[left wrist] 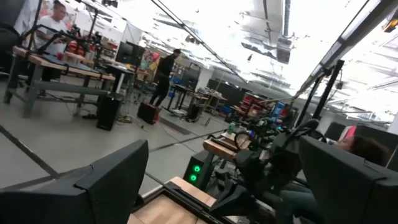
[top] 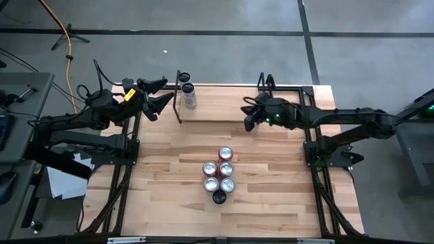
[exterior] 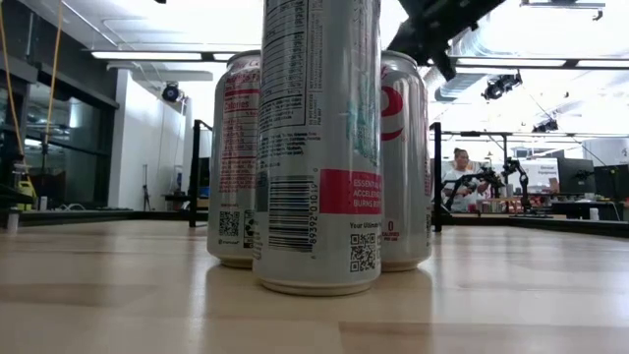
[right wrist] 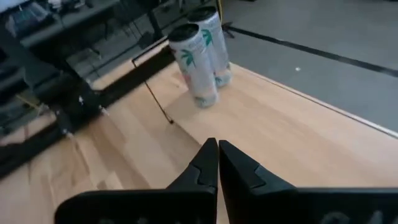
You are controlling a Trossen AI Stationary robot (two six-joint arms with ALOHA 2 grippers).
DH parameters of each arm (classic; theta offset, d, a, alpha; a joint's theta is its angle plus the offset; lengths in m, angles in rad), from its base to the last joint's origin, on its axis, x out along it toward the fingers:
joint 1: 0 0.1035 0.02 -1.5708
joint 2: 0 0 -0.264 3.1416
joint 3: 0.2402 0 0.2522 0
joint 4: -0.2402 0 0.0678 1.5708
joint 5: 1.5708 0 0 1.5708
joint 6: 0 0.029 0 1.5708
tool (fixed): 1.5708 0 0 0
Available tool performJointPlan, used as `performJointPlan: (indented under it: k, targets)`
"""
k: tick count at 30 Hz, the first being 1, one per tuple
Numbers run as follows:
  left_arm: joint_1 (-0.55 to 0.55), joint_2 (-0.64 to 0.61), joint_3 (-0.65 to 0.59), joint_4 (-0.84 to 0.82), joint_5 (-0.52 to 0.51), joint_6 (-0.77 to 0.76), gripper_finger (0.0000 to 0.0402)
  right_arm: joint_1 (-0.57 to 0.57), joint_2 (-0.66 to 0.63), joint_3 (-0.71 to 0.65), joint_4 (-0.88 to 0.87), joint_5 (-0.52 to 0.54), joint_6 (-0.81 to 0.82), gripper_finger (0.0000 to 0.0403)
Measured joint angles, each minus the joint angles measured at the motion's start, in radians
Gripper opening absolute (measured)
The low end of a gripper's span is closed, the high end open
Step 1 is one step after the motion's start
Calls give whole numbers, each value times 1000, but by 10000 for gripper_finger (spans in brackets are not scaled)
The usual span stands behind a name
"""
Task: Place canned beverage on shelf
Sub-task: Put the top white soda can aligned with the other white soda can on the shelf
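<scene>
Hovering at ten o'clock, the left gripper (top: 157,95) had jaws apart and empty; the right gripper (top: 248,118), jaws together, hung over the shelf (top: 217,108). Two slim cans (top: 188,95) stood there at eleven o'clock; six cans (top: 222,173) clustered centrally. Reaching in could topple neighbours.

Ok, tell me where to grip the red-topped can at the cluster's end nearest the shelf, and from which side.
Grip the red-topped aluminium can across its round wall, below the rim. It stands upright and its neighbours crowd only the side away from the pale wooden shelf, so come from the shelf side, pinching its two free flanks. The shut right pincer must open first.
</scene>
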State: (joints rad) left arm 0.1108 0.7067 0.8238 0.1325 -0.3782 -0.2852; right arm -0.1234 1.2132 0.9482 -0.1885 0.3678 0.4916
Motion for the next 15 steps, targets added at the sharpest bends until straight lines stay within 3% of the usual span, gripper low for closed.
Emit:
performJointPlan:
  k: [4, 10, 15]
  targets:
    - [0, 0, 0, 4, 0, -1, 372, -29, 201, 82, 165, -80, -38, 0]
    - [-1, -2, 0, 17, 4, 0, 372, -96, 652, 405, 232, -243, -97, 0]
    - [0, -14, 0, 24, 4, 0, 372, -106, 832, 649, 146, -215, -77, 0]
